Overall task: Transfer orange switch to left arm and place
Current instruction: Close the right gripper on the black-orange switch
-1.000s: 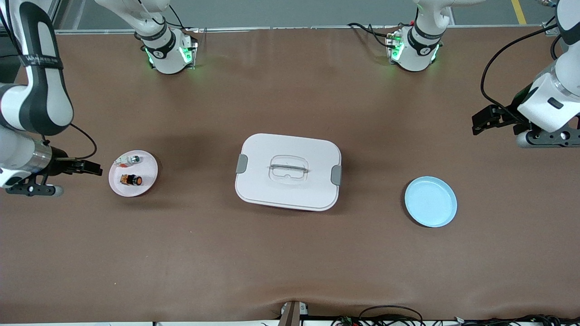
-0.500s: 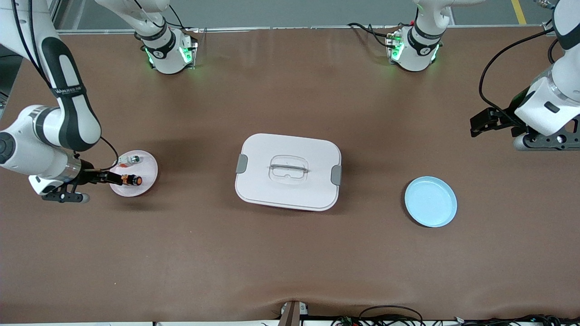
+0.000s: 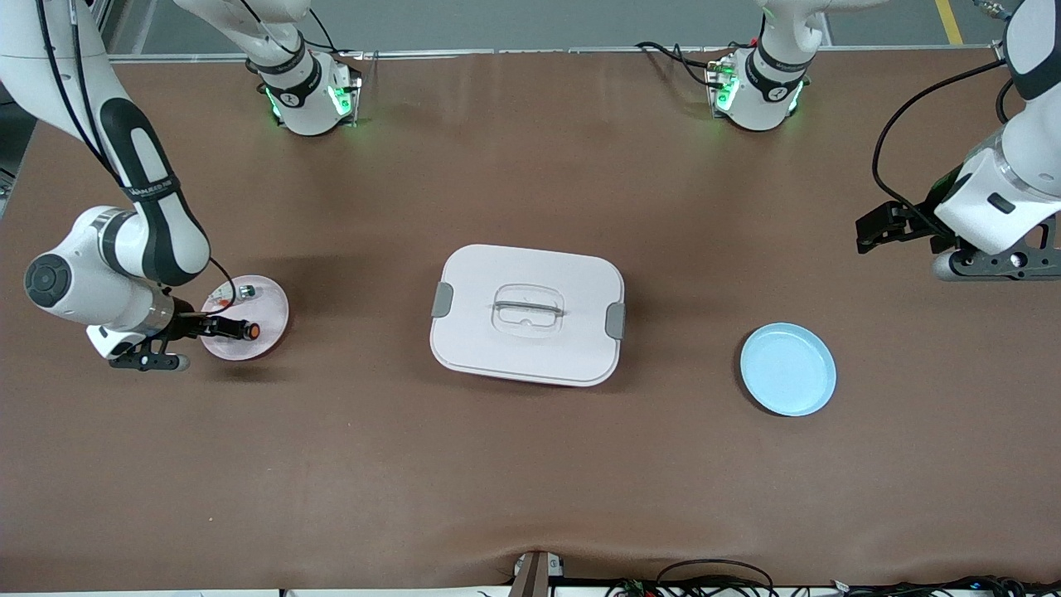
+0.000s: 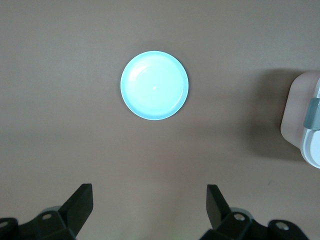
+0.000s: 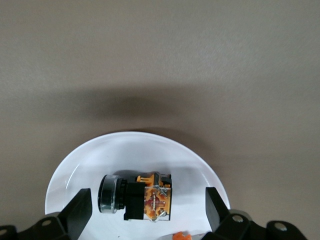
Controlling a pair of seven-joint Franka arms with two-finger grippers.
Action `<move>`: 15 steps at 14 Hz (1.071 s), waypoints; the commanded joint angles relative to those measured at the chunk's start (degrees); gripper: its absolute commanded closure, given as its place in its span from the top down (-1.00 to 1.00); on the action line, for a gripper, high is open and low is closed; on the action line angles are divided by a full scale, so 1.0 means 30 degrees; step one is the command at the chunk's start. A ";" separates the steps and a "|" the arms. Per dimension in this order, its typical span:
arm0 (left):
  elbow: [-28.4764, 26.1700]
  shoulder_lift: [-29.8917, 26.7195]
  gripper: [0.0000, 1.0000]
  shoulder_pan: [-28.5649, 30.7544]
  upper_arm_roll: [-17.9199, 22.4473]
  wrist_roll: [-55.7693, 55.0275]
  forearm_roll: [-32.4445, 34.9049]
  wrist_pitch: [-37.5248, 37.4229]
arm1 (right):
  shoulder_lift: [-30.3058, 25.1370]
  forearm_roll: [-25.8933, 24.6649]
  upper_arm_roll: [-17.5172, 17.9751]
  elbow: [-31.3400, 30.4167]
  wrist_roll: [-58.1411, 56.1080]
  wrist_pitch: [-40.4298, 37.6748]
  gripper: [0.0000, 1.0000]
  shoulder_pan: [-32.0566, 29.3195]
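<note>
The right gripper (image 5: 147, 200) is low over the pink plate (image 3: 269, 303), its two fingers (image 5: 77, 212) spread wide with nothing clamped. The orange switch (image 5: 135, 197) lies on its side on that plate, in the gap between them and touching neither. In the front view this sits at mid-height of the frame, at the right arm's end of the table (image 3: 530, 464). The right arm drops from the upper corner, bends sharply and reaches nearly level toward the plate. Its dark fingers cover most of the switch there, leaving only the orange cap clear. The left gripper (image 4: 150, 200) hangs over bare table at the left arm's end, higher in the frame than the blue plate (image 3: 787, 369), fingers also wide apart. That arm waits, its upper links cut off by the frame's edge. There are four arms, two plates, one box (image 3: 481, 332) and two small parts. The box stands shut in the middle of the frame, between the plates and well apart from both. The second part, silver and white (image 3: 236, 292), lies on the pink plate just above the switch in the frame. The left wrist view shows only one corner and latch of the box. An orange scrap at the lower edge of the right wrist view is cut off, and what it is cannot be told.
</note>
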 commanded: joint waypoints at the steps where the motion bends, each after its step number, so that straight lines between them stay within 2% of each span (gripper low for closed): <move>1: -0.0112 -0.0056 1.00 0.0026 -0.0027 0.0387 -0.0088 0.0246 | 0.0013 0.1425 0.0312 -0.0346 -0.0496 0.0221 1.00 -0.0299; 4: -0.0258 -0.0056 1.00 -0.0003 -0.0027 0.0387 -0.0088 0.0333 | 0.0043 0.1604 0.0312 -0.0727 -0.0525 0.0309 1.00 -0.0241; 7: -0.0375 -0.0056 1.00 -0.0003 -0.0027 0.0387 -0.0088 0.0392 | 0.0101 0.1604 0.0341 -0.1633 -0.0933 0.1915 1.00 -0.0007; 15: -0.0522 -0.0056 1.00 -0.0032 -0.0056 0.0387 -0.0088 0.0392 | 0.0306 0.1575 0.0312 -0.1607 -0.2164 0.2009 1.00 0.0053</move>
